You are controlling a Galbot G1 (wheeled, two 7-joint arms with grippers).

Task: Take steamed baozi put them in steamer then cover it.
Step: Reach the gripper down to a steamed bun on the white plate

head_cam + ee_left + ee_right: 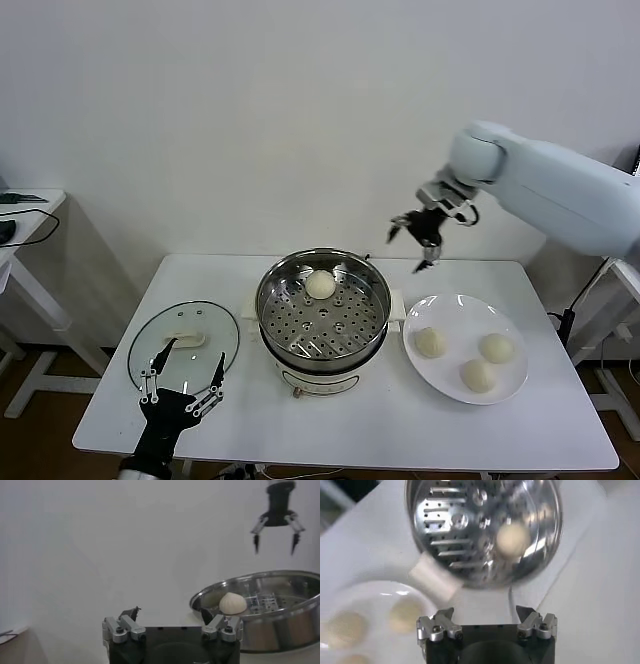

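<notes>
White rectangular table (330,420) carries three items in a row across the head view.

Centre: round shiny stainless-steel steamer (323,308) on a white electric base, perforated tray visible inside. One small round cream-white baozi (320,285) sits on the tray, close to the far wall of the pot. Same bun shows in the left wrist view (233,603) just inside the steamer's rim (260,587), and in the right wrist view (512,538) on the perforated tray (455,530).

Robot's right of the steamer: flat round white plate (500,395), just beside the base's side handle. Three more cream-white buns (430,342) (496,347) (478,375) lie on it, apart from each other.

Robot's left of the steamer: round clear glass cover (150,345) with metal rim, lying flat on the table, cream-white handle at its centre. The pot is uncovered.

Right gripper (422,247): raised in the air above the table's far edge, between steamer and plate, clear of both. Fingers spread wide, nothing between them. Also seen far off in the left wrist view (275,542), hanging above the pot.

Left gripper (183,377): raised above the near edge of the table, fingers spread wide, tips over the near rim of the glass cover. Holds nothing; the tips do not touch the glass.
</notes>
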